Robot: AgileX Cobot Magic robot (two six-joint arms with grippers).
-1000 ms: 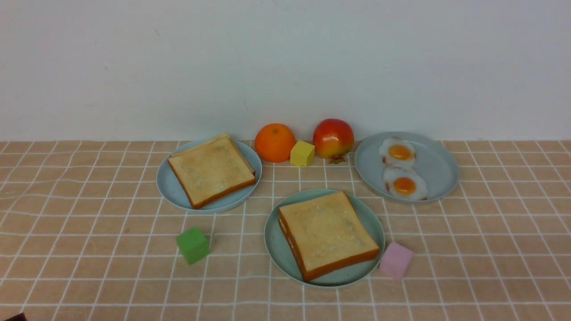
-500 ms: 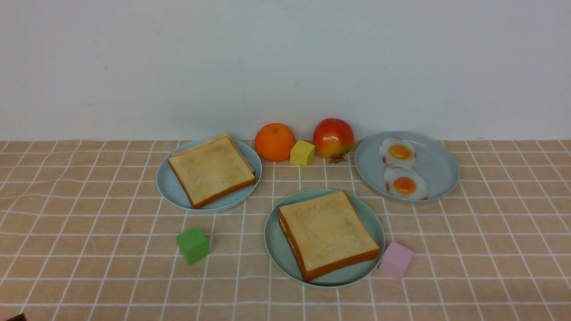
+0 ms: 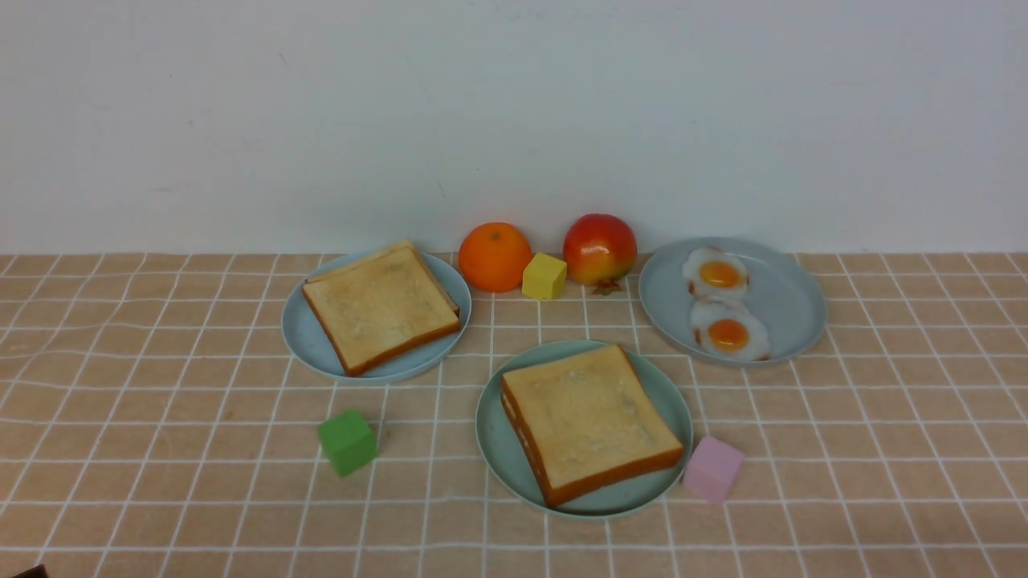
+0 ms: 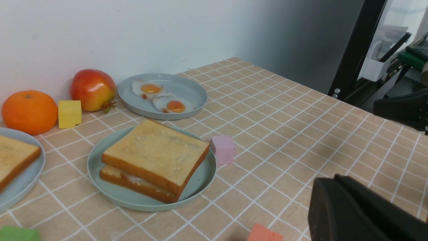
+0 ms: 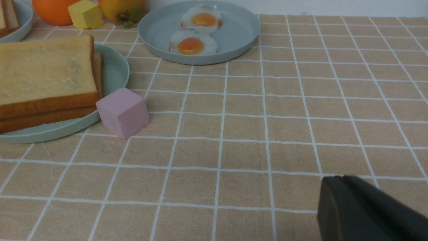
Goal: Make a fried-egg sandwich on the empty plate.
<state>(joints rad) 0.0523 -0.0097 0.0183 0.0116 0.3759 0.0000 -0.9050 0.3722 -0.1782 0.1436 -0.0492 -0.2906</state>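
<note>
Sandwich (image 3: pixel 589 423) sitting square on the mint plate (image 3: pixel 492 433) at lower centre, I am keeping both claws (image 4: pixel 337 187) (image 5: pixel 337 187) closed, empty and well clear.

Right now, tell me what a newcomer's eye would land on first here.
First, the fried-egg sandwich on the mint-green plate at front centre, a white egg edge showing between its slices. Behind it to the right, two fried eggs lie on a grey-blue plate. An orange and a red fruit stand by the wall.
</note>
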